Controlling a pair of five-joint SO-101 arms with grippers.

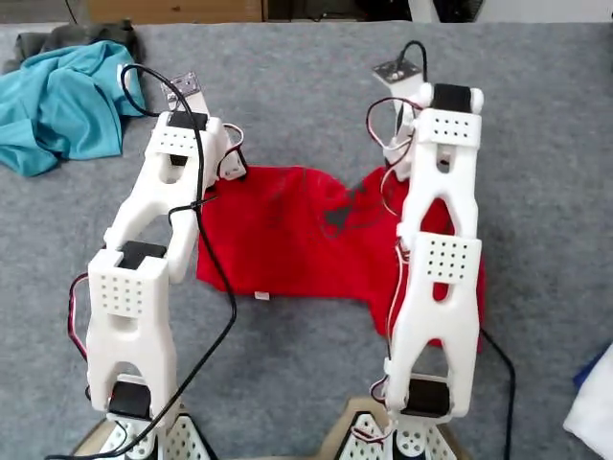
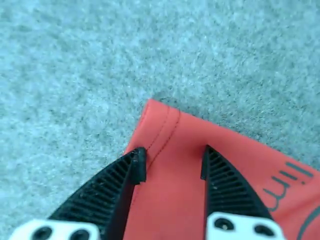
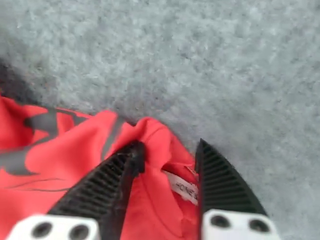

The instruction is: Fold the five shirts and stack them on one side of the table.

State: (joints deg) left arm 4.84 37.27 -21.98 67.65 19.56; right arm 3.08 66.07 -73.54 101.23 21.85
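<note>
Task is appearing barely begun: left gripper (image 2: 172, 160) and right gripper (image 3: 167, 155), fingers spread, are straddling the 12 o'clock edge of the unfolded red cloth shirt (image 1: 287, 240); crumpled teal cloth shirt (image 1: 57, 105) is waiting at 10 o'clock.

A robotics lab or workshop is suggested. The worktop (image 1: 287, 383) is covered in grey felt-like cloth. One white plastic arm (image 1: 129, 316) and a second arm (image 1: 441, 278), trailed by a loose black cable (image 1: 233, 311), are mounted at its near edge. Wooden furniture (image 1: 172, 10) is seen beyond the far edge.
</note>
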